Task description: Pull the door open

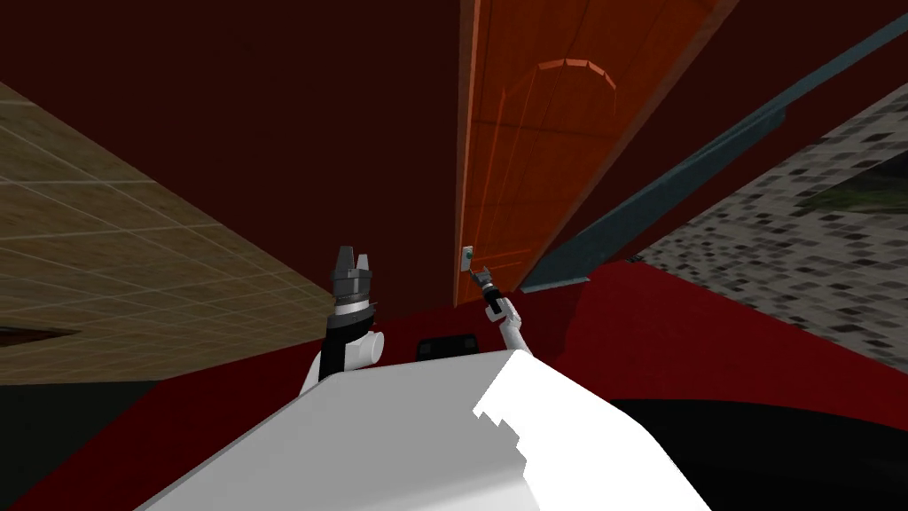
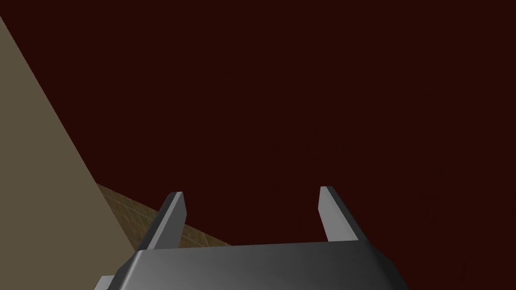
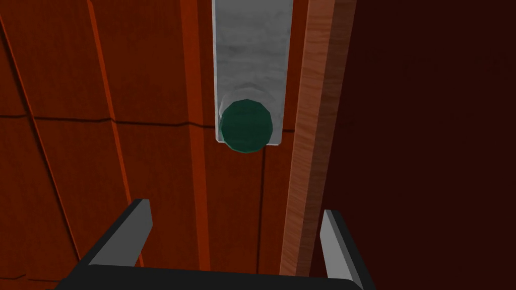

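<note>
The door (image 1: 532,133), orange-red and panelled, stands straight ahead of the right claw (image 3: 237,241), whose fingers are spread apart and hold nothing. Its round green knob (image 3: 247,126) sits on a grey plate (image 3: 252,50) beyond the fingertips, touching neither. A lighter wooden strip (image 3: 312,126) runs just inside one finger. The left claw (image 2: 249,211), also spread and empty, faces a dark red wall (image 2: 302,100).
</note>
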